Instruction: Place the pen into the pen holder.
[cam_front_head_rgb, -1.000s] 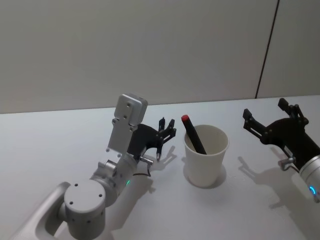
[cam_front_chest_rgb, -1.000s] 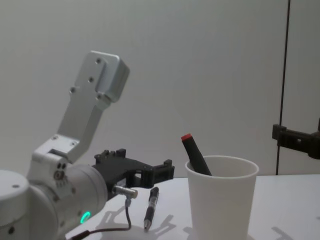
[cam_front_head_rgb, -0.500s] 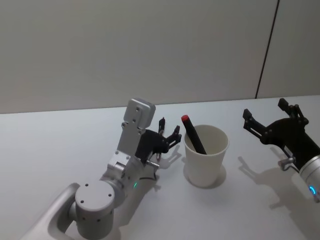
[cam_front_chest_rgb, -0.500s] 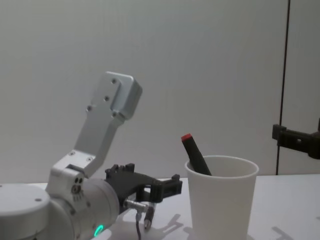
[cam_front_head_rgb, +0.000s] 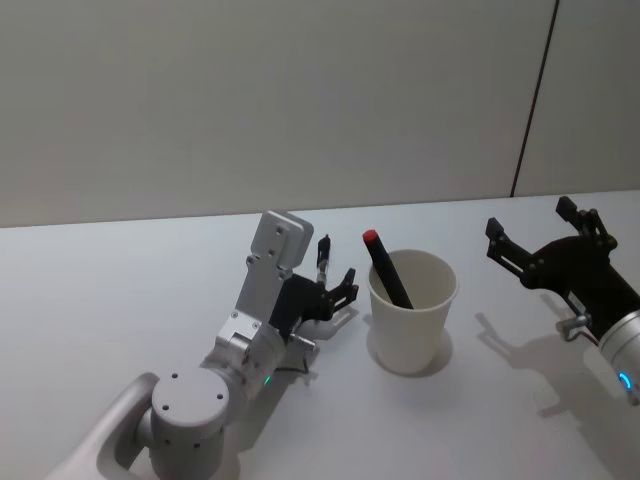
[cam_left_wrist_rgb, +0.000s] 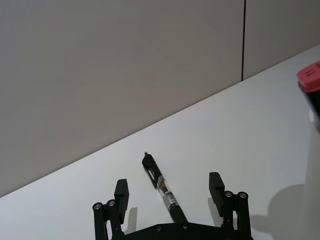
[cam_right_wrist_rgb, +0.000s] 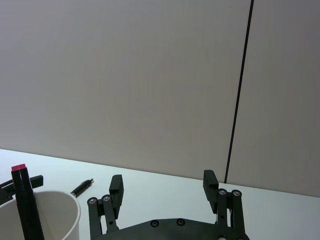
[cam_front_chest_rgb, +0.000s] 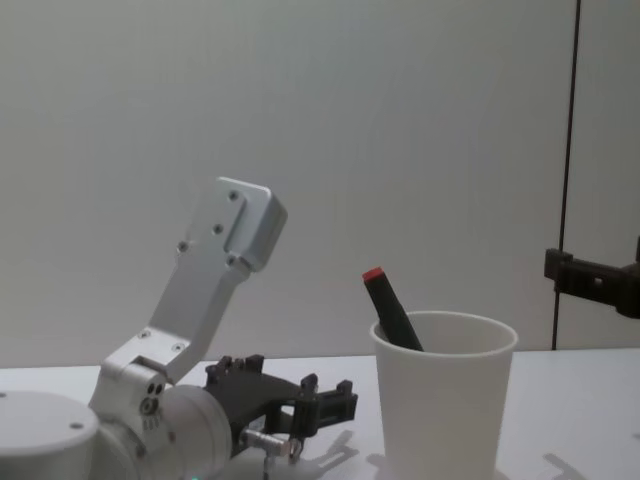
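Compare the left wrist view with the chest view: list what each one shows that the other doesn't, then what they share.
Left wrist: the pen lying on the table between the fingers of the open left hand. Chest: the whole side of the cup, and the right hand at the right edge. Both: the left hand and the red-capped marker.

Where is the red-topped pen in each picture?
Head view: the red-topped pen leans in the cup, mid-picture.
Chest view: it pokes out of the cup, right of middle.
Left wrist view: just its red top, past the black pen lying inside the open left gripper.
Right wrist view: it stands in the cup, beside the open right gripper.
Landmark: the white cup.
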